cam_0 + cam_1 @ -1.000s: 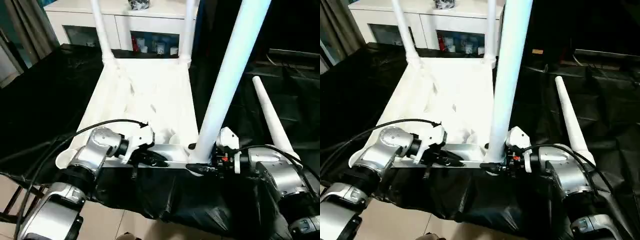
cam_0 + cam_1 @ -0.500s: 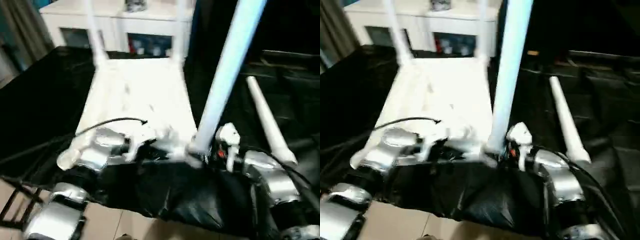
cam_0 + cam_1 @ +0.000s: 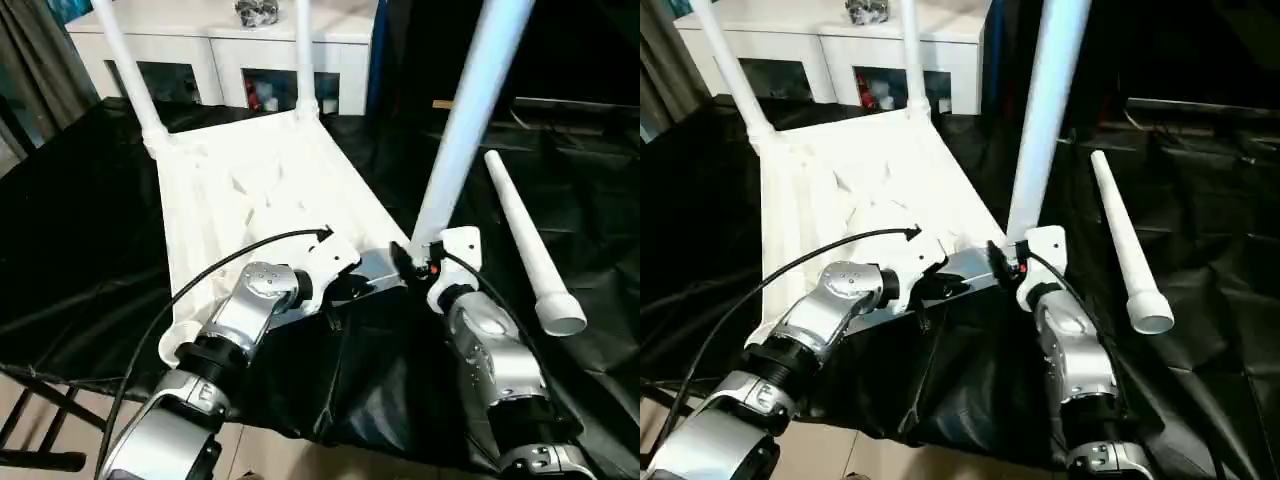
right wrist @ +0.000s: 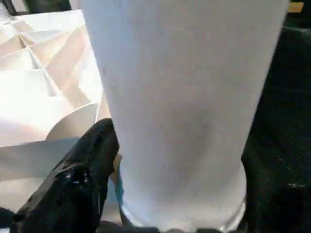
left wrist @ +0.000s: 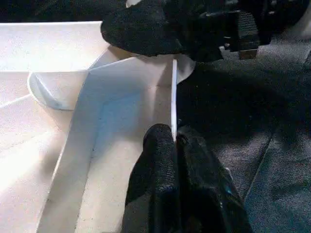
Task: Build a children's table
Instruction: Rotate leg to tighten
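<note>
The children's table's white tabletop (image 3: pixel 250 190) lies ribbed side up on the black cloth. Two white legs (image 3: pixel 128 70) (image 3: pixel 300 55) stand upright in its far corners. A third leg (image 3: pixel 465 120) rises from the near right corner socket, and my right gripper (image 3: pixel 415 262) sits at its foot; the leg (image 4: pixel 180 97) looms close in the right wrist view. My left gripper (image 5: pixel 174 138) is shut on the tabletop's thin near rim (image 5: pixel 173 92), close to that corner. A loose leg (image 3: pixel 520 235) lies on the cloth to the right.
The black-covered work table (image 3: pixel 80 230) ends just in front of my arms, with floor below. A white glass-door cabinet (image 3: pixel 250 50) stands behind the tabletop. A black cable (image 3: pixel 200 280) loops over my left forearm.
The view has shifted. Against the still loose leg, the tabletop now sits turned, its near right corner and upright leg farther from me. My right forearm reaches in from below instead of from the right.
</note>
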